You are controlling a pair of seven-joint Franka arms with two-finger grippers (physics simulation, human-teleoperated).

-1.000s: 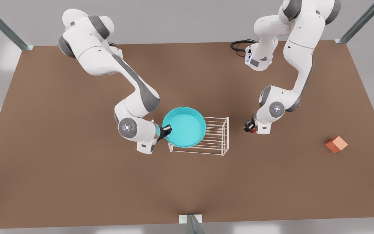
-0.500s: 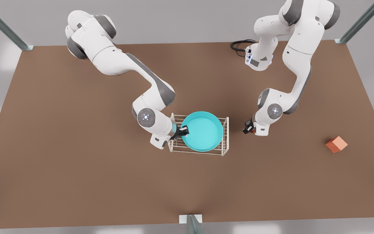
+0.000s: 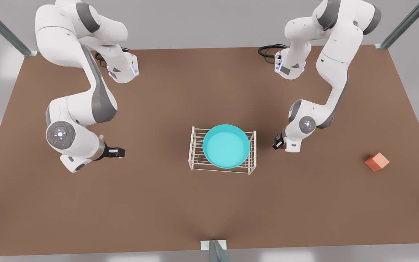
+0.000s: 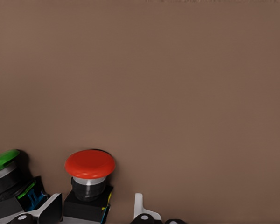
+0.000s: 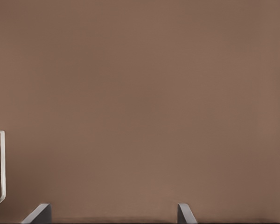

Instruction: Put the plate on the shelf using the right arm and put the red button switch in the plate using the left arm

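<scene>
Brown table [image 3: 166, 203] is carrying an orange cube [image 3: 376, 161]; plate [image 3: 226, 146] is sitting on shelf [image 3: 195, 160]. Right gripper [image 3: 119, 153] is gaping empty; left gripper [image 3: 278, 142] is straddling red button switch [image 4: 89, 179], beside green switch [image 4: 4, 175].

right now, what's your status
Right end effector open, away from shelf. Left end effector open astride red button switch. Plate on shelf. Green switch alongside.

Right arm [image 3: 75, 109], on the front view's left: elbow bent, forearm lowered, its gripper [image 3: 119, 152] well apart from the shelf [image 3: 195, 153] and pointing toward it, fingers spread wide and empty. Left arm [image 3: 326, 72], on the front view's right: folded downward, its gripper [image 3: 278, 142] near the shelf's opposite end, fingers parted on either side of the red button switch [image 4: 89, 179].
</scene>
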